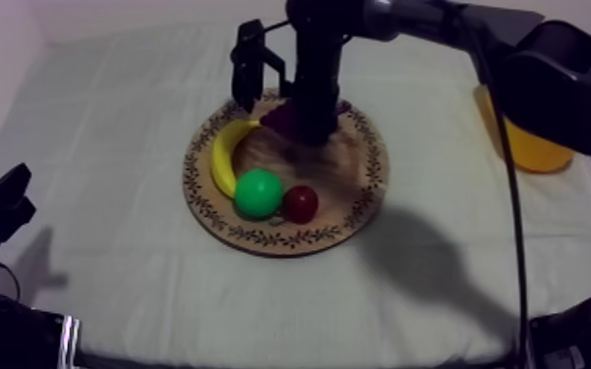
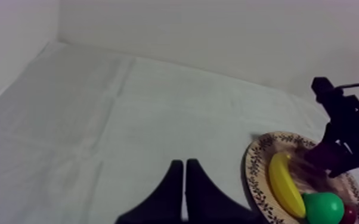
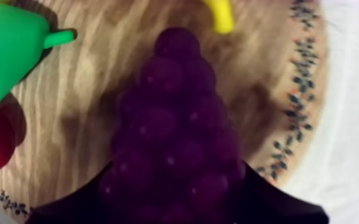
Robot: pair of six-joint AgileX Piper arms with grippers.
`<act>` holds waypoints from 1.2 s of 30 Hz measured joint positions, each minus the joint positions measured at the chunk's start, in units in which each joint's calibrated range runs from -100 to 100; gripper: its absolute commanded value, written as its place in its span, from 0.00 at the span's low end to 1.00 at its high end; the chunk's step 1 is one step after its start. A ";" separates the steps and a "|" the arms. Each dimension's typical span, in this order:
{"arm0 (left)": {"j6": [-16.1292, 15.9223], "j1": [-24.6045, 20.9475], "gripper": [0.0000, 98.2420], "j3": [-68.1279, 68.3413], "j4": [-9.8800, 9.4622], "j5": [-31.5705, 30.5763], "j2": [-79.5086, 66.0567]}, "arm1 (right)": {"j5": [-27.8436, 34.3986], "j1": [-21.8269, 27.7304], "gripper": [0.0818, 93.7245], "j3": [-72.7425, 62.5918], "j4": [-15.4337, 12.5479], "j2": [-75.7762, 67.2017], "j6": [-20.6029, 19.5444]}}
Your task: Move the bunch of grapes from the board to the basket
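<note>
So the bunch of grapes (image 3: 176,119) is found on the far part of the wooden board (image 1: 260,236). It's clamped by the right claw (image 1: 311,126), with the fingers closed round its sides, presumably for carrying off. Whether it's been raised off the wood can't be told. The yellow basket (image 1: 530,147) is parked well apart, off the board's right, so a fair swing will probably be needed. The banana (image 1: 224,157), pear (image 1: 258,192) and small red fruit (image 1: 300,203) are grouped on the board's near-left part, close enough to get bumped. The left claw (image 2: 185,190) is pinched to a narrow wedge with nothing held, off the board's left over the worktop (image 1: 113,147), likely parked clear.
</note>
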 measured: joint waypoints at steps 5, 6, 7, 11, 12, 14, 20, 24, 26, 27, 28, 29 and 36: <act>0.00 0.00 0.00 0.00 0.00 0.00 0.00 | -0.28 1.07 0.28 0.62 0.42 -5.03 -0.75; 0.00 0.00 0.00 0.00 0.00 0.00 0.00 | -0.45 1.29 0.28 0.78 0.47 -5.97 -0.99; 0.00 0.00 0.00 0.00 0.00 0.00 0.00 | -0.45 1.56 0.28 1.13 0.47 -7.25 -1.39; 0.00 0.00 0.00 0.00 0.00 0.00 0.00 | -1.87 2.55 0.28 2.89 0.92 -12.66 -2.59; 0.00 0.00 0.00 0.00 0.00 0.00 0.00 | -1.95 2.81 0.28 3.47 1.06 -13.80 -2.90; 0.00 0.00 0.00 0.00 0.00 0.00 0.00 | -2.31 3.34 0.29 4.62 1.12 -16.55 -3.71; 0.00 0.00 0.00 0.00 0.00 0.00 0.00 | -2.47 5.45 0.29 6.69 1.16 -23.58 -6.43; 0.00 0.00 0.00 0.00 0.00 0.00 0.00 | -2.68 7.63 0.29 8.29 1.16 -27.18 -8.33; 0.00 0.00 0.00 0.00 0.00 0.00 0.00 | -3.57 8.80 0.29 9.18 1.30 -28.73 -9.33; 0.00 0.00 0.00 0.00 0.00 0.00 0.00 | -3.89 9.50 0.29 9.70 1.46 -29.59 -9.89; 0.00 0.00 0.00 0.00 0.00 0.00 0.00 | -4.33 10.07 0.29 10.16 1.58 -30.45 -10.36; 0.00 0.00 0.00 0.00 0.00 0.00 0.00 | -5.00 10.79 0.28 10.72 1.82 -31.25 -10.91; 0.00 0.00 0.00 0.00 0.00 0.00 0.00 | -9.51 16.05 0.28 14.11 3.31 -35.78 -15.16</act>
